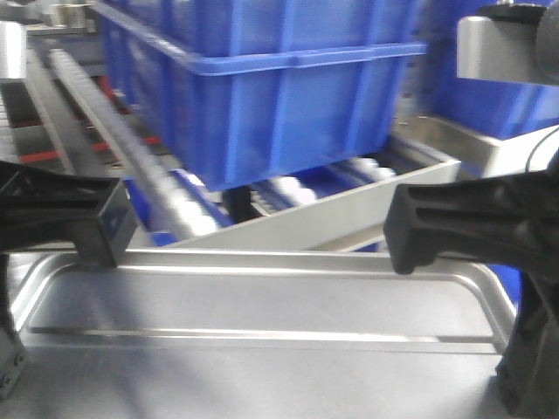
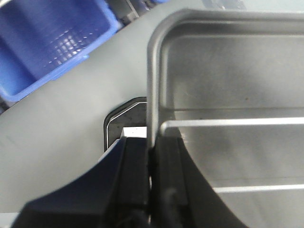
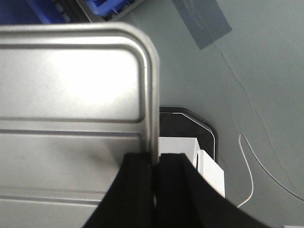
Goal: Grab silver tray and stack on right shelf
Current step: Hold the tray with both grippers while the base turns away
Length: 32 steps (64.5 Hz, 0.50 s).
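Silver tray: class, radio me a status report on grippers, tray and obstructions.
Left gripper shut on silver tray left rim. Right gripper shut on right rim. Blue crate sits on right shelf ahead.

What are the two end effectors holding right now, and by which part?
Both hold the silver tray: the left end effector pinches its left rim, the right end effector its right rim.

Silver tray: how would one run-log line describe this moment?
silver tray: held, not yet shelved | left gripper: shut on left rim | right gripper: shut on right rim | right shelf: ahead
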Each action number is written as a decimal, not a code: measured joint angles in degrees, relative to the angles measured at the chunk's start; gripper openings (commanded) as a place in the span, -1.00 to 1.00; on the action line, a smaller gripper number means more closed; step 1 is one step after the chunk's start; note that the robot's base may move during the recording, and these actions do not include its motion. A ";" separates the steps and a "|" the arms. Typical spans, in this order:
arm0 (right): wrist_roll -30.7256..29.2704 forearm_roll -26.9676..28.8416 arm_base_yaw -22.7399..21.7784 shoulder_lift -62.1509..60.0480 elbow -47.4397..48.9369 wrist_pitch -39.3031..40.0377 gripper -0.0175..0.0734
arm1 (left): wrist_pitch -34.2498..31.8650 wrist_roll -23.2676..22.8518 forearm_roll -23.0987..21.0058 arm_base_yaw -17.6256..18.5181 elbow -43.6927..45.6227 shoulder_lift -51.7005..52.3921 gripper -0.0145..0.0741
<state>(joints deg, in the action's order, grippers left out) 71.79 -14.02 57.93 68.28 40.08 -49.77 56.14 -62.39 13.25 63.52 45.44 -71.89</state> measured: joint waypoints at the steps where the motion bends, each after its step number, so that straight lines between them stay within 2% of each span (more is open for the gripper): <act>1: 0.00 0.00 0.00 0.00 0.00 -0.13 -0.49 | -0.12 0.00 -0.11 0.00 0.00 0.00 -0.88; 32: 0.00 0.11 0.00 0.00 0.00 -1.87 -0.49 | -1.20 0.00 -0.79 0.00 0.00 0.00 -0.88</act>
<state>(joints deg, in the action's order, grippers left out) 71.79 -13.91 57.93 68.28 40.08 -51.64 54.93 -62.39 12.46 63.52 45.44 -71.89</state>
